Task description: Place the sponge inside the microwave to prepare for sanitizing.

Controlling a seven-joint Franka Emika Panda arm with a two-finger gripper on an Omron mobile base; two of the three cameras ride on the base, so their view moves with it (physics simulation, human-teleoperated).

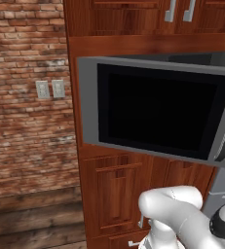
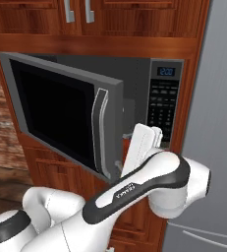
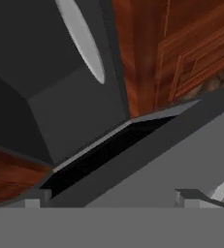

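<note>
brick wall (image 1: 21, 97): at 9 o'clock in the left base view, with two pale switch plates (image 1: 50, 89).
microwave (image 2: 134, 78): set in wood cabinets (image 2: 105, 42), centre of both base views.
door (image 2: 61, 113): black glass, swung open toward 9 o'clock, pale handle (image 2: 101, 133) on its free edge.
keypad panel (image 2: 163, 101): at 3 o'clock of the cavity, lit display on top.
cavity (image 3: 45, 72): dark grey, pale turntable (image 3: 82, 38) at 12 o'clock in the hand view.
fingers (image 3: 111, 201): set wide apart, nothing between them, at the door's edge.
fridge (image 2: 213, 123): grey, at 3 o'clock.

Microwave (image 2: 85, 113) – glossy black glass, matt grey frame
</note>
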